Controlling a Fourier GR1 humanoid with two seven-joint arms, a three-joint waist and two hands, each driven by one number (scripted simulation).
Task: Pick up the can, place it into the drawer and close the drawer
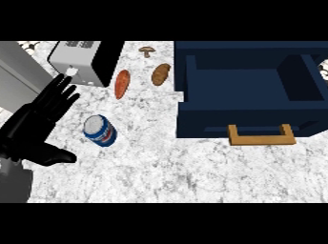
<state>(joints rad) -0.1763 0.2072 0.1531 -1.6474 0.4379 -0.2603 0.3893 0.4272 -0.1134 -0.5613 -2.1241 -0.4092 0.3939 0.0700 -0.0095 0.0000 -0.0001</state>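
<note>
Reaching comes first: my black left hand [32, 125] hangs at the frame's left, fingers straight and spread, thumb out, holding nothing. Just right of it stands the blue-labelled silver-topped can [100, 130] on the marbled bench [195, 171]. Next I must close round it, then carry it to the open navy drawer [255, 107] at upper right.

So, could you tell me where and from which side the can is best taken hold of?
Probably round its blue side wall, below the silver top. The can stands roughly upright on the counter, leaning slightly, with free space all around. The open left hand is already beside it, so come in from that side.
</note>
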